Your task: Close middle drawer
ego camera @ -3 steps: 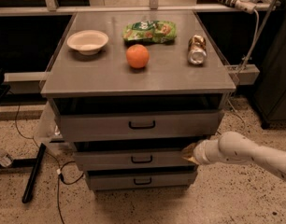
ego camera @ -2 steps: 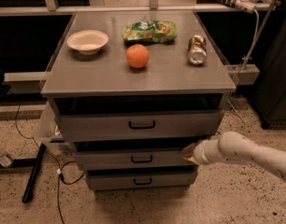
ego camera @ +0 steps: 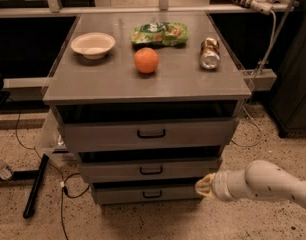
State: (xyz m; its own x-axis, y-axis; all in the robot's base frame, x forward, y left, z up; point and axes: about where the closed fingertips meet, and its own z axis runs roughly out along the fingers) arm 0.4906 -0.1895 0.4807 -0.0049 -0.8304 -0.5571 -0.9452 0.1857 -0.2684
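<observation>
— Progress on the middle drawer [ego camera: 151,170]?

— It is sitting between the top drawer [ego camera: 151,133] and the bottom drawer [ego camera: 143,194], and it is standing a little way out, showing a dark strip of its inside above its front. I am judging the push as in hand and not yet finished.

— Where is the hand [ego camera: 204,186] sitting?

— Low at the right end of that front, by its lower corner. It is possibly touching the metal, though I am not managing to separate contact from nearness there.

— Spread or pressed together?

— Nearly pressed together; the tip is reading as one pale lump at the end of the arm [ego camera: 273,184].

— Next move?

— I am thinking it is calling for a straight push into the cabinet, landing squarely on the middle front and not catching the bottom one.

— Anything hidden?

— The arm is running off the right edge. The drawer's depth is lying hidden under the top drawer. Up on the counter [ego camera: 108,79], the bowl [ego camera: 93,45], orange [ego camera: 146,60], green bag [ego camera: 159,34] and can [ego camera: 210,53] are sitting well apart from the hand.
</observation>
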